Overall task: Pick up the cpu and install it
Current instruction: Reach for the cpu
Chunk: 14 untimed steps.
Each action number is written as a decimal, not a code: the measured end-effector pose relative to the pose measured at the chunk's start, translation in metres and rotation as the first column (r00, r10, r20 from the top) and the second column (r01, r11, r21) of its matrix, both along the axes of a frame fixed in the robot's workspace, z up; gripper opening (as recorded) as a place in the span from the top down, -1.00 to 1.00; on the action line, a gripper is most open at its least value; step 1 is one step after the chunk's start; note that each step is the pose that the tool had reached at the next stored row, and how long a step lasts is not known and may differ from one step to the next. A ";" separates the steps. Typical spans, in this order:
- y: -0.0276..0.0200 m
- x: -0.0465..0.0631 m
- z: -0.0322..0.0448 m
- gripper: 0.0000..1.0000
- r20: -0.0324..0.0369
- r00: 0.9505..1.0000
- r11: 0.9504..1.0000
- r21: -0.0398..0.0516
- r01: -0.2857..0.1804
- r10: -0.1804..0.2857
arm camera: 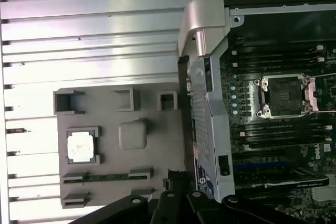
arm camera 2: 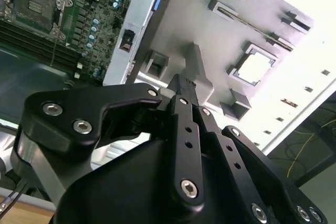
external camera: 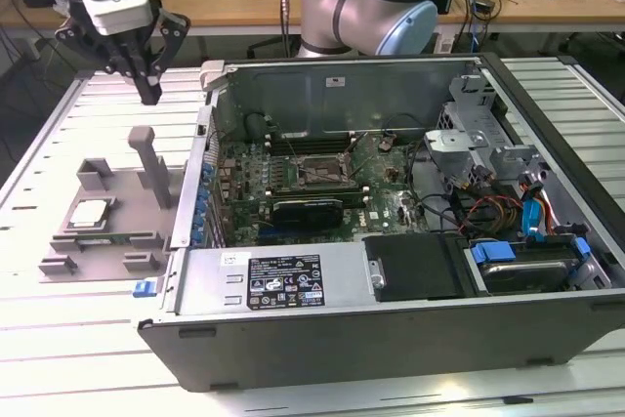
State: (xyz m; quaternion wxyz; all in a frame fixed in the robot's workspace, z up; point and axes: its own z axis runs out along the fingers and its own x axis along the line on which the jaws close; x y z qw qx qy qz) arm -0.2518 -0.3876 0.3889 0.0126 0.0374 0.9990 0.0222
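The claw [external camera: 149, 95] hangs above the table [external camera: 59, 339], over the far edge of the plate [external camera: 127, 217], apart from it. The plate lies flat on the table below the claw. The chip [external camera: 88, 212] sits in a recess of the plate, below the claw and toward the exterior view's left. The open computer case [external camera: 391, 329] lies just beside the plate, toward the exterior view's right of the claw. The socket [external camera: 317, 171] sits on the board inside the case, well apart from the claw.

Exterior view: high, looking down across the ribbed silver metal table [external camera: 59, 358] into the open black computer case [external camera: 293, 344]. Both wrist views look down past the black end effector [arm camera: 176, 177], sharing the grey plastic fixture plate [arm camera: 152, 150] and green motherboard [arm camera: 273, 135].
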 end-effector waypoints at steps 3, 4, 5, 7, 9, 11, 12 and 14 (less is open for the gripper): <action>0.0000 -0.006 -0.0028 0.79 0.000 1.000 1.000 0.000 0.000 0.000; 0.0000 -0.007 -0.0035 0.79 0.000 1.000 1.000 0.000 0.000 0.000; 0.0000 -0.009 -0.0042 0.79 0.000 1.000 1.000 0.000 0.000 0.000; 0.0000 -0.012 -0.0058 0.79 0.000 1.000 1.000 0.000 0.000 0.000; 0.0000 -0.016 -0.0071 0.79 0.000 1.000 1.000 0.000 0.000 0.000; 0.0000 -0.019 -0.0085 0.79 0.000 1.000 1.000 0.000 0.000 0.000; 0.0000 -0.022 -0.0094 0.79 0.000 1.000 1.000 0.000 0.000 0.000; 0.0000 -0.025 -0.0106 0.79 0.000 1.000 1.000 0.000 0.000 0.000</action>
